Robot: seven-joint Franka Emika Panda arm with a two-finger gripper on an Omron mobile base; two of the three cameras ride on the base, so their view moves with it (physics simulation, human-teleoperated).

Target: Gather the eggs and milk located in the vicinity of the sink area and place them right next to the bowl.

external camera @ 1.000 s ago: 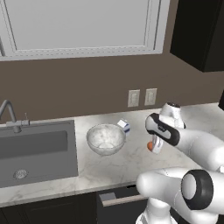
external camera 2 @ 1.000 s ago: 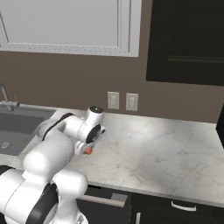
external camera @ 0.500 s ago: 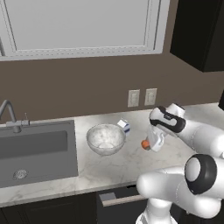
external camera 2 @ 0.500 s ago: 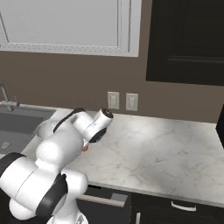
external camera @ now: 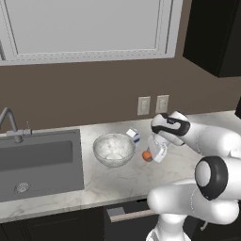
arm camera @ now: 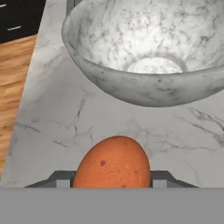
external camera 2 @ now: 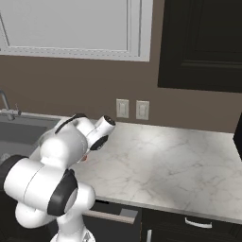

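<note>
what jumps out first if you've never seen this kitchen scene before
The orange-brown egg pinched in the gripper, held over the marble counter just right of the bowl. That wide, frosted glass bowl comes next, with the small milk carton already standing right behind it. To the left lies the big dark sink with its curved faucet.

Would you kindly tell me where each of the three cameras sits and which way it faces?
Left base view: behind the arm's left, facing sink, bowl, milk; arm at right, gripper holding the egg.
Right base view: behind its right, facing the counter; arm at left.
Hand view: on the hand, facing bowl; egg between fingers.
Shared: bowl and egg.
</note>
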